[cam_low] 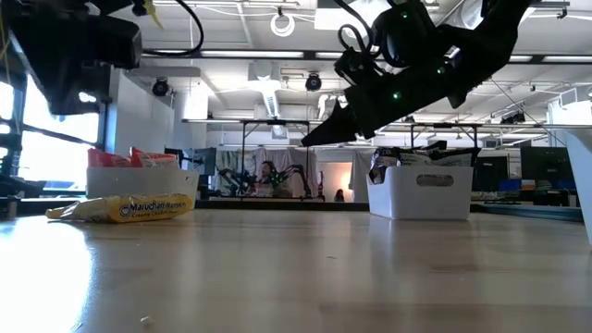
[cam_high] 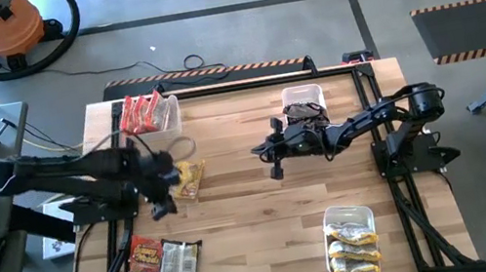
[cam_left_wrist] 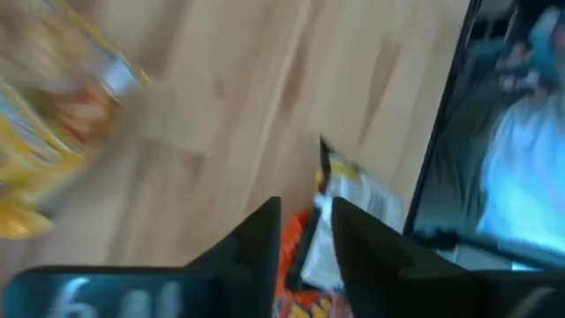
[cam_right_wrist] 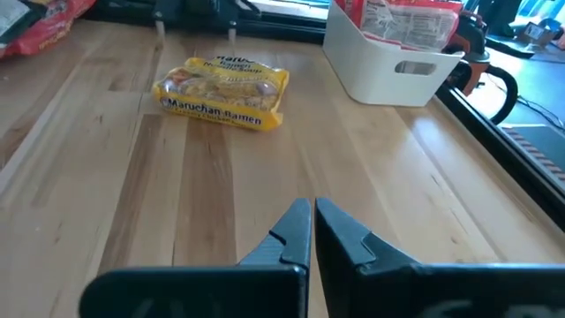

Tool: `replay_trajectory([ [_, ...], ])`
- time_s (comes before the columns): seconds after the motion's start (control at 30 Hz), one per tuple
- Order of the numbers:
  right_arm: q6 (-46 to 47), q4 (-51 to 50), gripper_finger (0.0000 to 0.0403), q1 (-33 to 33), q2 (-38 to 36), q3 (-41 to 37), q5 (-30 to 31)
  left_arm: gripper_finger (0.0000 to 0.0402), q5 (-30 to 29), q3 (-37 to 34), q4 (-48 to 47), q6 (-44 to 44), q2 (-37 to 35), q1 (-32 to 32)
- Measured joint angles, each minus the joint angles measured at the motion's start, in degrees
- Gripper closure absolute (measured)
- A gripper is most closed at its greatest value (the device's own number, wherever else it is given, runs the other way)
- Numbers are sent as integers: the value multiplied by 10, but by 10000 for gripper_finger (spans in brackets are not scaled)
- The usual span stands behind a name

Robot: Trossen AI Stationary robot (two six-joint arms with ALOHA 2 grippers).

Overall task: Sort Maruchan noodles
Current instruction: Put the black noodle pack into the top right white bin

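Closed right gripper waits at table centre, while the empty, part-open left gripper should drop gently onto the silver-and-black packet beside the red one.

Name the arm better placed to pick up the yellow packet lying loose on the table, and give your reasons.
Left, probably. The left gripper hangs right beside the yellow packet. The right gripper is farther off, mid-table near the bin, jaws shut.
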Motion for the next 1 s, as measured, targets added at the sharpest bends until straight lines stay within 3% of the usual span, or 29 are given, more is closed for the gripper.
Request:
replay_trajectory([
  [0.23,-1,-19,403,0,0,0,0,231,0,0,25,-85,89,-115],
  [0.43,-3,-33,403,0,0,0,0,190,9,0,151,-143,166,-182],
  [0.87,-4,-37,403,0,0,0,0,184,3,0,235,-164,292,-256],
  [1.0,-4,-37,403,0,0,0,0,199,4,0,280,-141,315,-264],
])
